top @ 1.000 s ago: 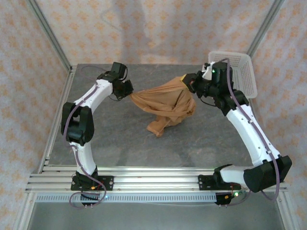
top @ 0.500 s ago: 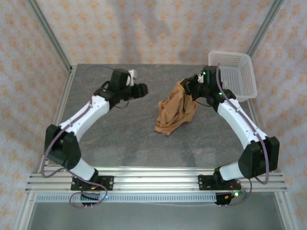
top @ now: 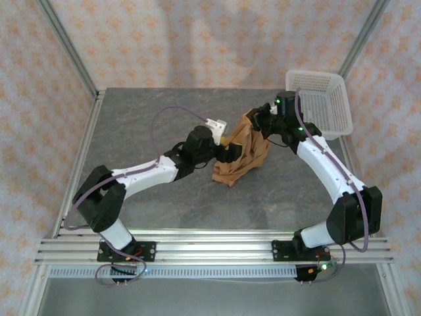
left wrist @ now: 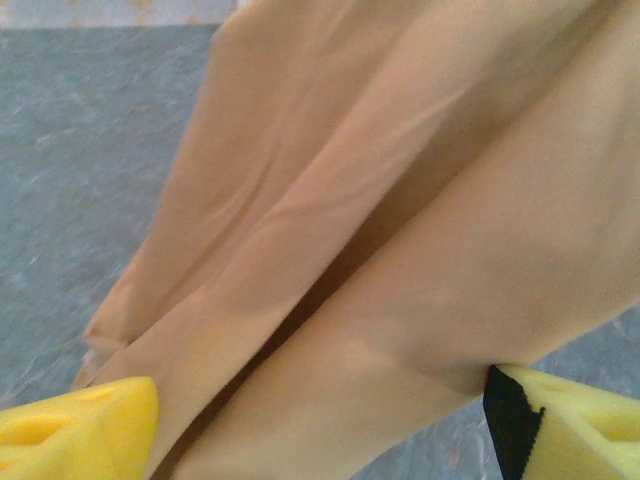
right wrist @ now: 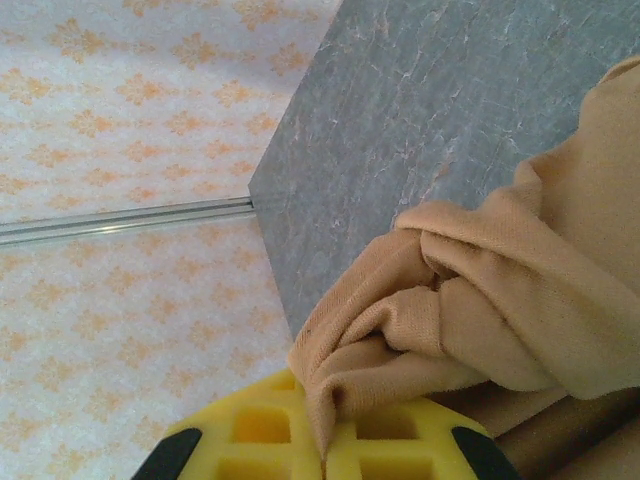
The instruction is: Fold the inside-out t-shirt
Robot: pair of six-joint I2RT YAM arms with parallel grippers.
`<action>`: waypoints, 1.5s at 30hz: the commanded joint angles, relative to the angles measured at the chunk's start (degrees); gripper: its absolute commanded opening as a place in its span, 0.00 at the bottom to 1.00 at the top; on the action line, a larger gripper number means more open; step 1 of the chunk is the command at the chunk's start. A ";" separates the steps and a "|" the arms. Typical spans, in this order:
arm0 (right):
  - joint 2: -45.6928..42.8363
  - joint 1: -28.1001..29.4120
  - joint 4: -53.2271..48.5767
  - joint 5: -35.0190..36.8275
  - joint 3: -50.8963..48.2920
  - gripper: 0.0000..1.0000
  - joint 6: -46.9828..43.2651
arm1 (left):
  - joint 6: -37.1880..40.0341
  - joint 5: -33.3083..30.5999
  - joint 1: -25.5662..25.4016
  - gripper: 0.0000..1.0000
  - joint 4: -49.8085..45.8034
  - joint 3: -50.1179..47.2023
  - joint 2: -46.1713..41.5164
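Since a second ago the left gripper [top: 225,150] has let go of the inside-out t-shirt [top: 242,146] and swung from the upper left of the overhead frame to its centre, where it now sits against the cloth's left side. Its jaws stand wide apart, with the yellow pads [left wrist: 80,425] at the bottom corners of the left wrist view and loose cloth between them. The right gripper [top: 258,120] is clamped tight on a bunched fold. The shirt hangs from it in a crumpled column, its lower end on the grey table [top: 145,125], left of the white basket [top: 329,99].
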 commanded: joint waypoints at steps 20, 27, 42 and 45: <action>1.18 -1.33 -6.51 5.26 -1.30 0.48 -12.04 | -4.99 -3.13 2.30 0.00 -9.13 16.56 0.35; 3.02 2.62 -1.51 8.18 -6.62 0.60 -11.70 | -8.21 1.37 3.68 0.00 -10.86 18.37 -3.33; -7.74 12.36 3.66 18.00 -18.83 0.73 -12.70 | -8.87 2.07 5.30 0.00 -18.81 21.38 -2.96; -12.82 12.64 4.88 18.46 -22.96 0.73 -13.76 | -8.60 2.25 5.78 0.00 -20.10 21.60 -2.92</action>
